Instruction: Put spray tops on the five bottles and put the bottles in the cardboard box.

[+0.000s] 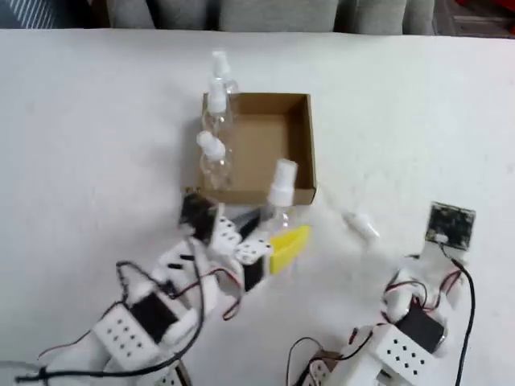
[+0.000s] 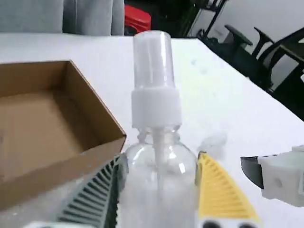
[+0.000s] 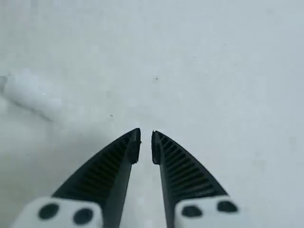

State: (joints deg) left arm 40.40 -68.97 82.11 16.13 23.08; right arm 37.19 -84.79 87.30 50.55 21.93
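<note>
My left gripper (image 2: 159, 190) is shut on a clear bottle (image 2: 159, 175) with a white spray top (image 2: 154, 80), one grey and one yellow finger on either side. In the high view this bottle (image 1: 280, 197) stands upright just in front of the cardboard box (image 1: 302, 141). Three more capped bottles (image 1: 215, 121) line the box's left wall; I cannot tell whether they are inside it. A loose spray top (image 1: 360, 225) lies on the table right of the box. My right gripper (image 3: 146, 145) hangs slightly open and empty over bare table, near that top (image 3: 31, 97).
The box floor (image 2: 38, 128) looks bare where it shows. The right arm (image 1: 406, 338) sits at the front right, with a small circuit board (image 1: 451, 223) above it. Cables trail from both arm bases along the front edge. Chairs stand beyond the table's far edge.
</note>
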